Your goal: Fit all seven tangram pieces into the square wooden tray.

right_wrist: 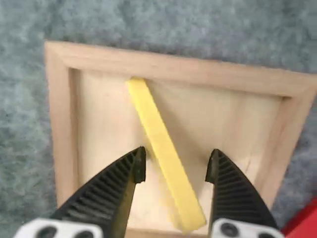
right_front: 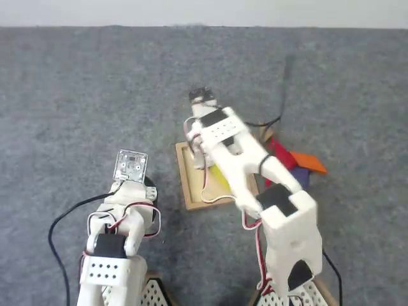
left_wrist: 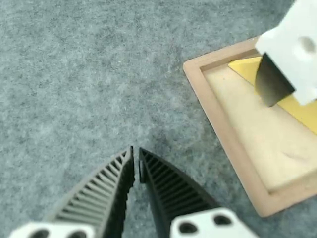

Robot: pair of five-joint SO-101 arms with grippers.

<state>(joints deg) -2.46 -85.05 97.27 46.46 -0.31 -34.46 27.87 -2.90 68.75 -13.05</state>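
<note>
The square wooden tray [right_wrist: 163, 62] lies on the grey carpet, with a yellow tangram piece [right_wrist: 163, 148] standing tilted on its edge inside it. My right gripper [right_wrist: 177, 164] hovers open over the tray, one finger on each side of the yellow piece with a gap at both. From above, the right arm covers most of the tray [right_front: 185, 191], and the yellow piece [right_front: 220, 176] peeks out beside it. Red [right_front: 280, 153], orange [right_front: 310, 162] and purple [right_front: 307, 179] pieces lie just right of the tray. My left gripper [left_wrist: 136, 151] is shut and empty over the carpet left of the tray [left_wrist: 218, 124].
Grey carpet covers the whole table, with open room to the left and behind the tray. A black cable [right_front: 60, 223] trails beside the left arm. Both arm bases stand at the front edge.
</note>
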